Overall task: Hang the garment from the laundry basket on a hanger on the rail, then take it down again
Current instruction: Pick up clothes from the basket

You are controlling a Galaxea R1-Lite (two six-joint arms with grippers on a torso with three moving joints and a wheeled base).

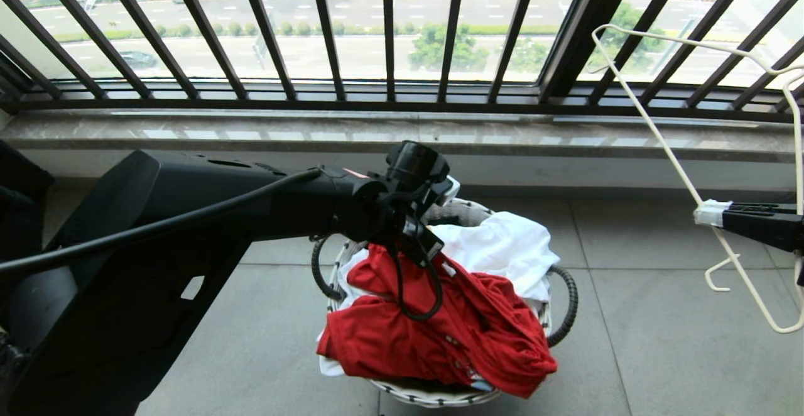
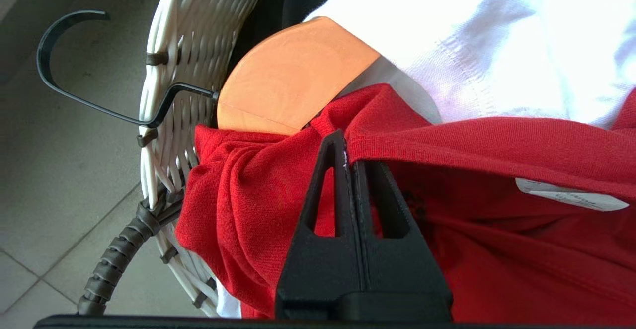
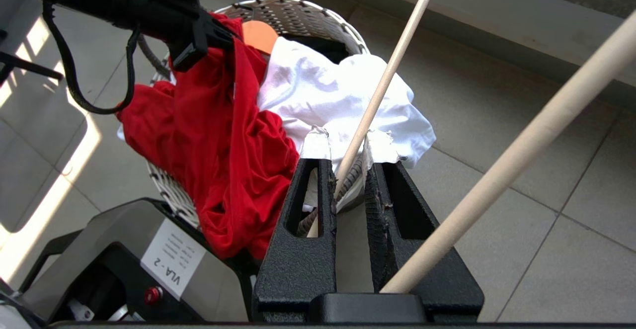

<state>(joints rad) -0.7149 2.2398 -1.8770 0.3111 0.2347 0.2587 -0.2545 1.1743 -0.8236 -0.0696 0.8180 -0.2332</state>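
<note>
Red garment (image 1: 440,334) is heaped on top of the laundry basket (image 1: 433,396), spilling over its near rim; chest print hidden in folds. Left claw (image 2: 348,155) is clamped tight on a bunched red fold at the basket's far-left rim, fingers pressed together, tips buried in cloth. White garment (image 1: 502,246) lies at the far-right side, partly under the red. Tan wooden hanger (image 2: 293,78) pokes out beside the grip, mostly buried, black hook over the rim. Right claw (image 3: 343,142), well apart to the right over the floor, grips 1 thin rod of the off-white hanger (image 1: 678,164); hanger cut off at frame edge.
</note>
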